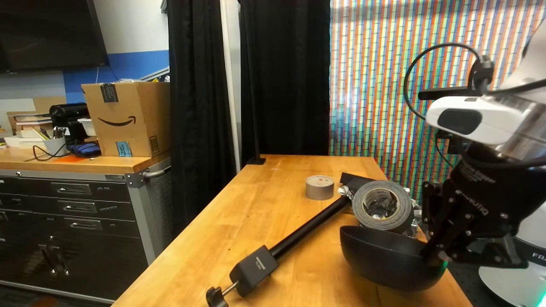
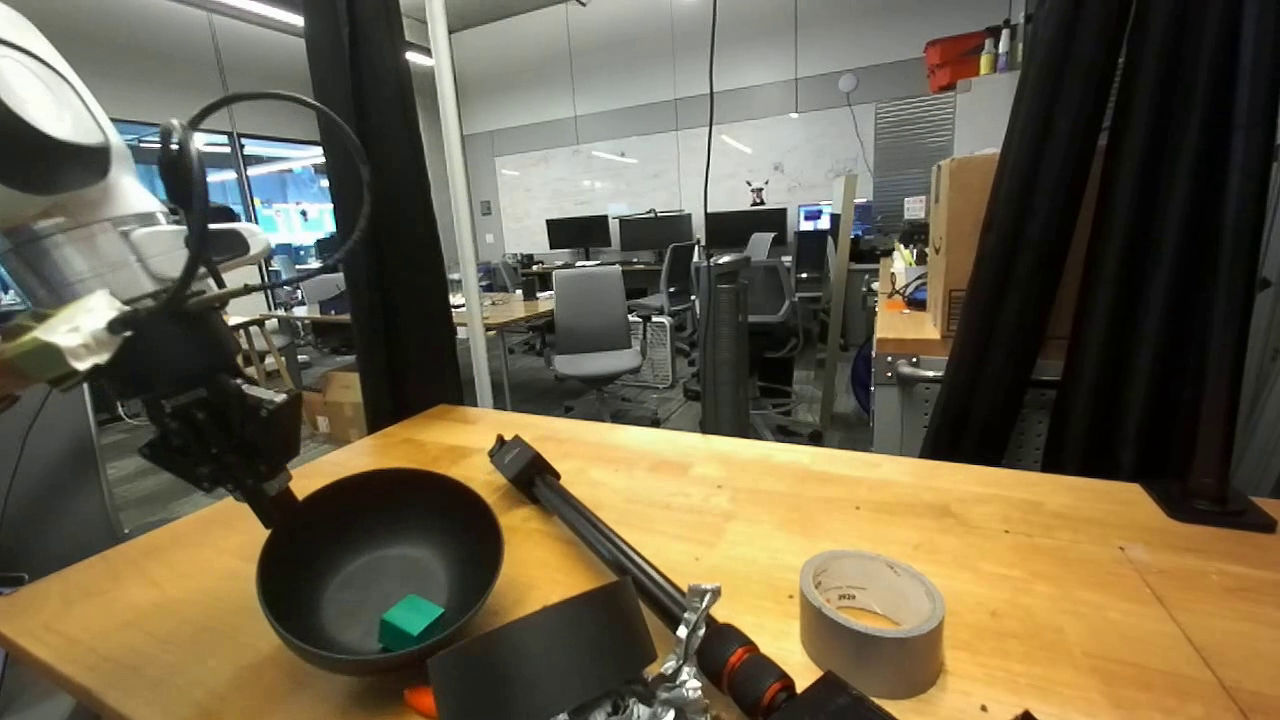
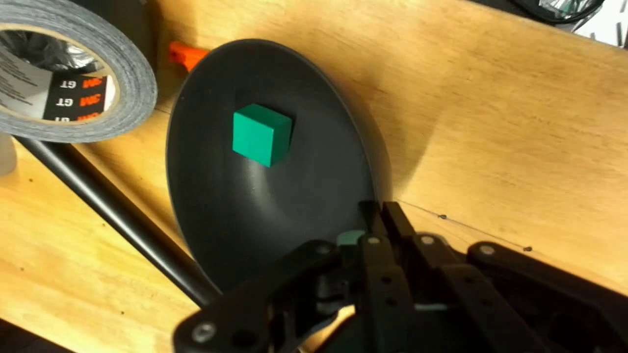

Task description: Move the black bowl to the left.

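The black bowl point(image 1: 388, 260) is tilted at the robot's end of the table in both exterior views point(image 2: 370, 560). In the wrist view the bowl point(image 3: 314, 186) fills the middle, with a green cube point(image 3: 255, 137) lying inside. The cube also shows in an exterior view point(image 2: 410, 622). My gripper point(image 3: 380, 211) is shut on the bowl's rim, one finger inside and one outside. It grips the side nearest the robot in both exterior views point(image 1: 433, 256) point(image 2: 275, 508). I cannot tell whether the bowl's base touches the table.
A large dark tape roll point(image 1: 375, 224) stands beside the bowl, with crumpled foil. A small grey tape roll point(image 1: 320, 192) lies farther along the table point(image 1: 239, 200). A black pole point(image 1: 303, 232) with a clamp block point(image 1: 254, 270) lies across the table. A small orange piece point(image 3: 186, 55) touches the bowl's outline.
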